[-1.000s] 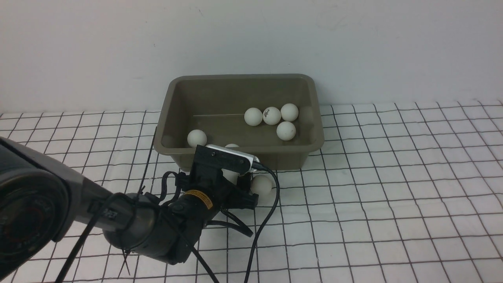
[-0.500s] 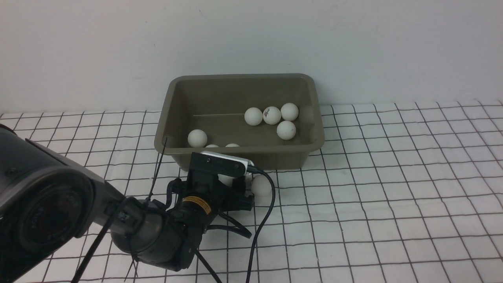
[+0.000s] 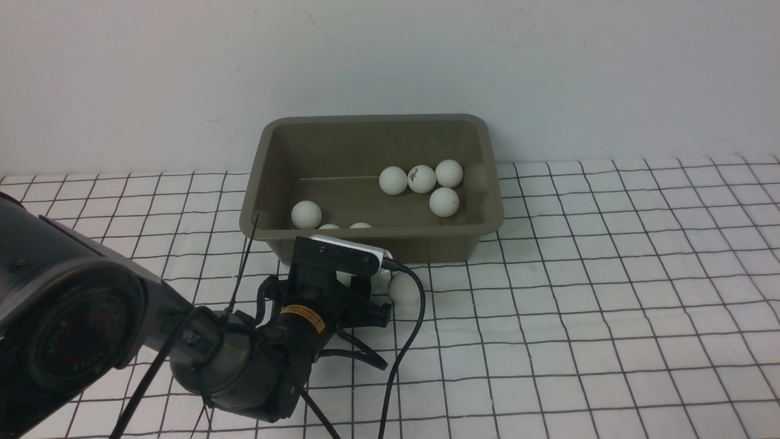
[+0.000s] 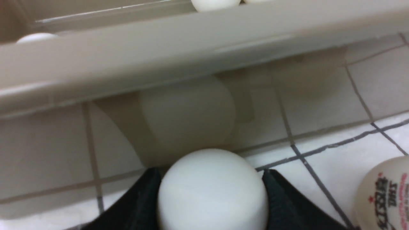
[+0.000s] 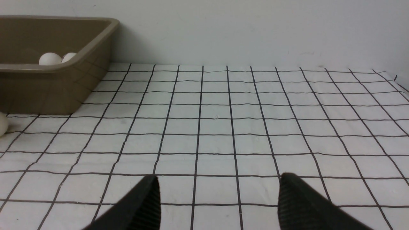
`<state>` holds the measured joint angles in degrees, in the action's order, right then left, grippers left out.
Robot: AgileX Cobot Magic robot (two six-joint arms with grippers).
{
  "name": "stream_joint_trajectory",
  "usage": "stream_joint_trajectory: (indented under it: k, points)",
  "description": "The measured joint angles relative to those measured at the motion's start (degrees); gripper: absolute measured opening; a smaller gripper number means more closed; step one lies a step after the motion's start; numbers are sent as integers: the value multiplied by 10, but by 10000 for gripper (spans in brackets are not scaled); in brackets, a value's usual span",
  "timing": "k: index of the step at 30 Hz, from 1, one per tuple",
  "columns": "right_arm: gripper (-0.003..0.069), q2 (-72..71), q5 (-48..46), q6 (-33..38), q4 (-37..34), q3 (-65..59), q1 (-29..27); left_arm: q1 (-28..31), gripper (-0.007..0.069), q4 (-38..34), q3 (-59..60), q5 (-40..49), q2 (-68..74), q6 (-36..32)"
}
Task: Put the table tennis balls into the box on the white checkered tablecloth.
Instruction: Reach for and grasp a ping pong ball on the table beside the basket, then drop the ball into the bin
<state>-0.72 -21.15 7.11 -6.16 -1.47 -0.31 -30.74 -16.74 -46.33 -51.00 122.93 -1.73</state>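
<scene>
- While one table tennis ball [image 4: 212, 188] sat between the black fingers [image 4: 140, 204] of the left gripper [image 4: 211, 198], pressed on both sides, it lay on the white checkered tablecloth [image 3: 579, 305] just near of the box [image 3: 372, 235].
- A second ball [image 3: 403, 288] was seen close to its right, apart from the grip.
- Seven balls were counted inside the box, four clustered at the right [image 3: 421, 179].
- A straight lift above the flared rim was judged best before any forward travel, so the near wall would not be struck.
- The right gripper [image 5: 217, 198] was held apart, empty, over bare cloth.
</scene>
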Motion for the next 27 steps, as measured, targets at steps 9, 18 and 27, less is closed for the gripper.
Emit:
stream_joint_trajectory:
  k: [9, 18, 27]
  points:
    - [451, 0, 0, 0, 0, 0, 0, -3, 349, 8, 133, -71, -75, 7]
    - [451, 0, 0, 0, 0, 0, 0, -62, 349, 34, 233, -138, -163, 40]
    - [451, 0, 0, 0, 0, 0, 0, -50, 349, 35, 235, -139, -237, 73]
